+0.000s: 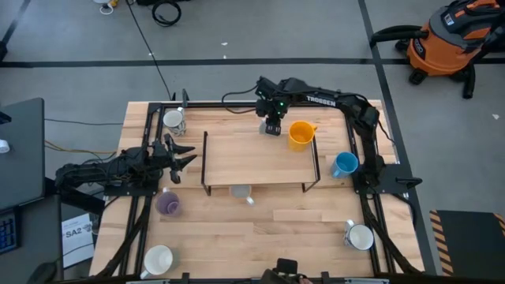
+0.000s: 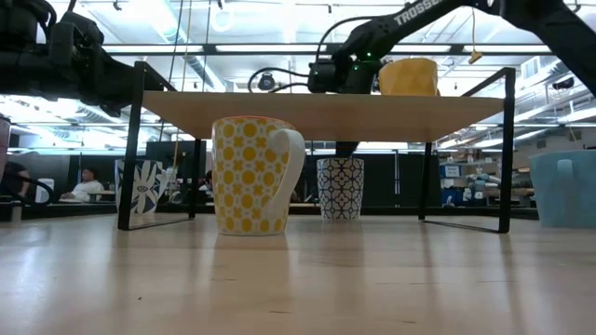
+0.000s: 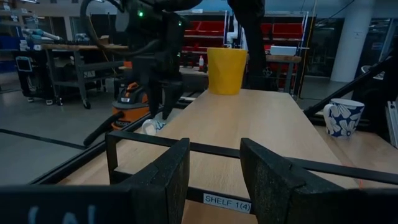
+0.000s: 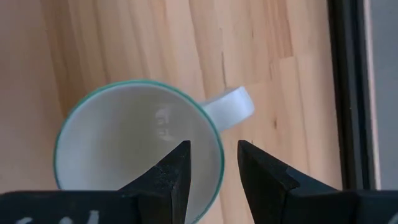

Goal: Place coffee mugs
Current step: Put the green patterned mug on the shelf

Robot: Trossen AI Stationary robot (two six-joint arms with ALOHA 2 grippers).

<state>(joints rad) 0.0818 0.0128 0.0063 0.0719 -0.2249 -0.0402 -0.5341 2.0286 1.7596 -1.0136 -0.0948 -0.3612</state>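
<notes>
On the desk (image 1: 237,229): one low wooden shelf (image 1: 252,158) on a black frame, centre, with mugs distributed on and around it.

Item 1, shelf. Carries the orange-yellow mug (image 1: 301,135) upright at its far right corner. The low view shows what stands at desk level beneath and behind it: a yellow-patterned mug (image 2: 253,175) in front, a navy-patterned mug (image 2: 340,188) behind, and a blue-and-white mug (image 2: 141,192) beside the frame's leg.

Item 2, right arm. Its end effector (image 1: 272,126) hangs over the shelf's far edge, just beside the orange-yellow mug. The right wrist view shows its target: a teal-rimmed white mug (image 4: 138,146) directly below, upright, handle pointing away from the fingers (image 4: 176,174), which are parted and straddle the near rim wall, gripping nothing yet.

Item 3, left arm. Waits at the shelf's left end; left end effector (image 1: 180,157) open and empty.

Item 4, remaining mugs, high view: bright blue mug (image 1: 344,164) right of the shelf, purple mug (image 1: 167,203) front left, white mugs at the front-left corner (image 1: 157,260), front right (image 1: 360,236) and far left (image 1: 173,121).

Handling note: judged a rim pinch in preparation. Descend straight, one finger inside and one outside the wall, close firmly before lifting; keep clear of the handle and of the neighbouring orange-yellow mug.
</notes>
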